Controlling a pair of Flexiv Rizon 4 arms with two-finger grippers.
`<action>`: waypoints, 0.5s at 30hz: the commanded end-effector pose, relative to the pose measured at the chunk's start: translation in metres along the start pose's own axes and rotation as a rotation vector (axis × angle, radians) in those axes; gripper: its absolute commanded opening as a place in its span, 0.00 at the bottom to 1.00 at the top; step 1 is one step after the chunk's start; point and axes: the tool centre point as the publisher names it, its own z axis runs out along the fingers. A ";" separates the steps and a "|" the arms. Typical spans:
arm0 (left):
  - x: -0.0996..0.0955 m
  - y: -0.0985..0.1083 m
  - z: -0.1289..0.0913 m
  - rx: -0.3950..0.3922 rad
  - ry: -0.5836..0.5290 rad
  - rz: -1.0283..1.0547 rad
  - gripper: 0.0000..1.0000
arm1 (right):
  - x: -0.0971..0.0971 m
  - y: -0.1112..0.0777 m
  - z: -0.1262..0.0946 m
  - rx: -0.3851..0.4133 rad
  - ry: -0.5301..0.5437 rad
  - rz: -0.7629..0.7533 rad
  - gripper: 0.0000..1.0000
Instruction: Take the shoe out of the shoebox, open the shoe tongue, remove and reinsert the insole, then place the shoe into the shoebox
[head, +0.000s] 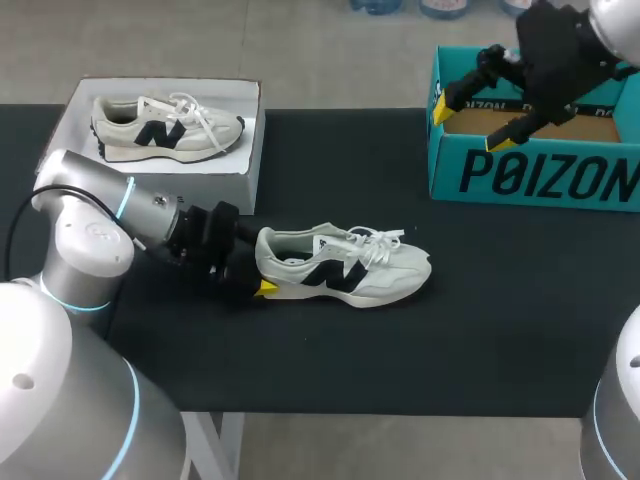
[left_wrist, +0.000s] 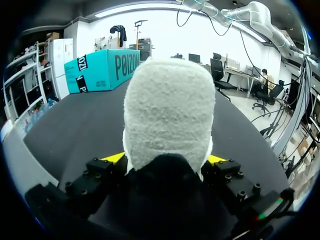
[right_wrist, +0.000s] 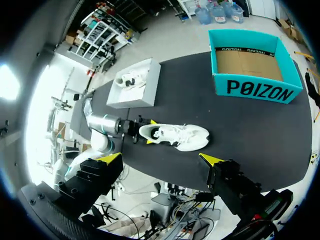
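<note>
The white sneaker (head: 345, 265) stands mid-counter (head: 480, 340), toe pointing right, and the left end effector (head: 258, 265) pinches its heel. The right end effector (head: 468, 125) hangs spread over the teal shoebox (head: 535, 175), far right.

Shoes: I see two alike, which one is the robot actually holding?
The shoe on the black table, its heel clamped in the left gripper. The other shoe lies untouched in the white box.
</note>
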 end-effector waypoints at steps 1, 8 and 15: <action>-0.002 0.003 0.004 0.000 -0.001 0.001 0.00 | 0.023 0.013 0.044 0.023 -0.396 -0.076 1.00; -0.002 0.003 0.004 0.000 -0.001 0.001 0.00 | 0.022 0.009 0.092 0.014 -0.426 0.004 1.00; -0.002 0.003 0.004 0.000 -0.001 0.001 0.00 | 0.020 0.006 0.108 0.057 -0.329 0.120 1.00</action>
